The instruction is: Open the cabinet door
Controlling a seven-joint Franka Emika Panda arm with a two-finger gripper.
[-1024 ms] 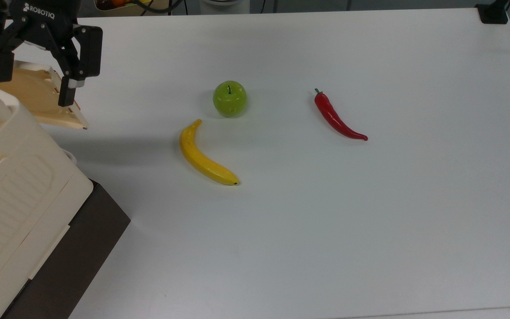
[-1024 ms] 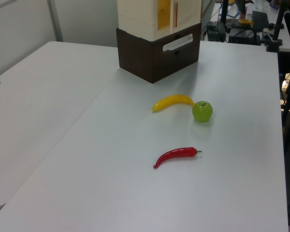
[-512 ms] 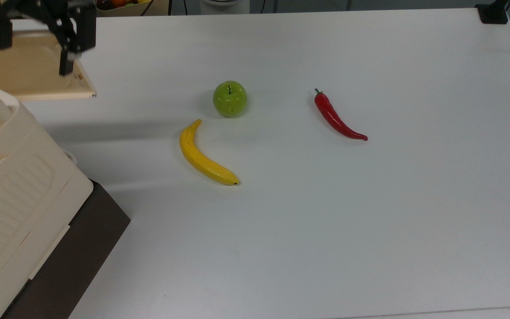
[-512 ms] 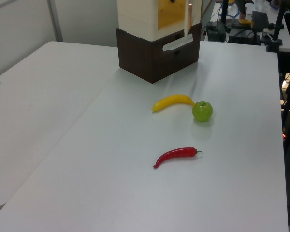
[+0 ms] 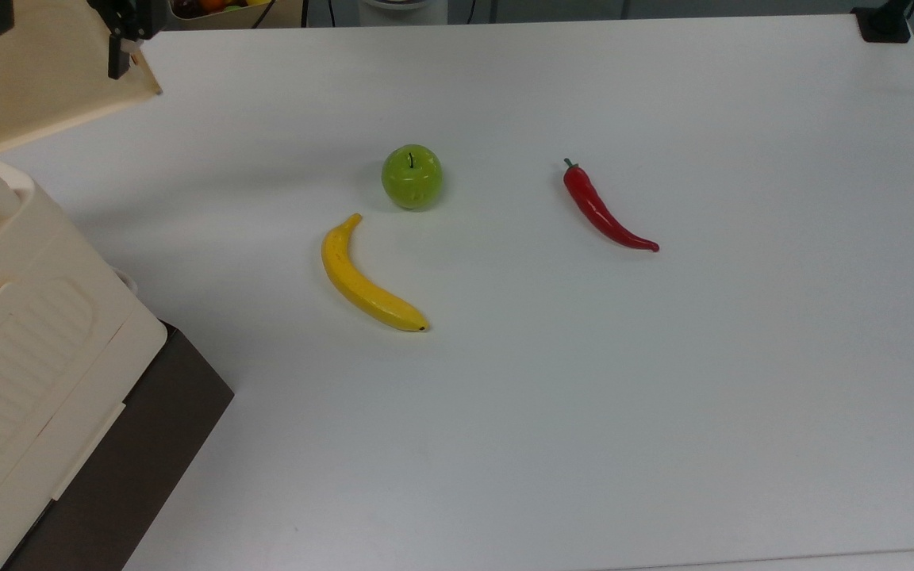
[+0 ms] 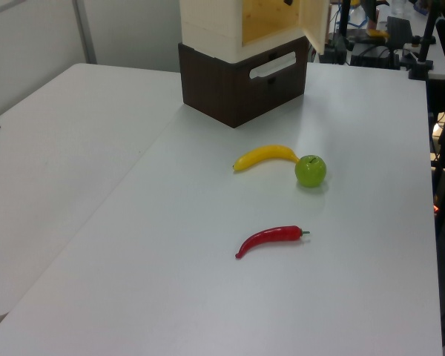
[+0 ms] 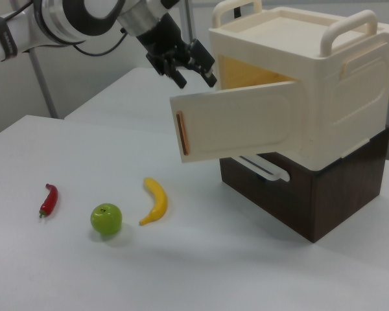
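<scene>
At the table's [image 5: 663, 444] far left corner in the top view, I see the cabinet door [image 5: 36, 67] swung out from the cabinet [image 5: 21, 333], with the gripper [image 5: 56, 36] over it, fingers spread, holding nothing. Banana [image 5: 366, 277], apple [image 5: 412, 176] and chilli [image 5: 604, 210] lie mid-table.

From the left view, the door [image 6: 314, 22] stands open beside the cabinet [image 6: 241, 44].

From the right view, the door [image 7: 236, 126] hangs wide, the gripper [image 7: 194, 71] just behind its top edge, jaws parted and empty.
</scene>
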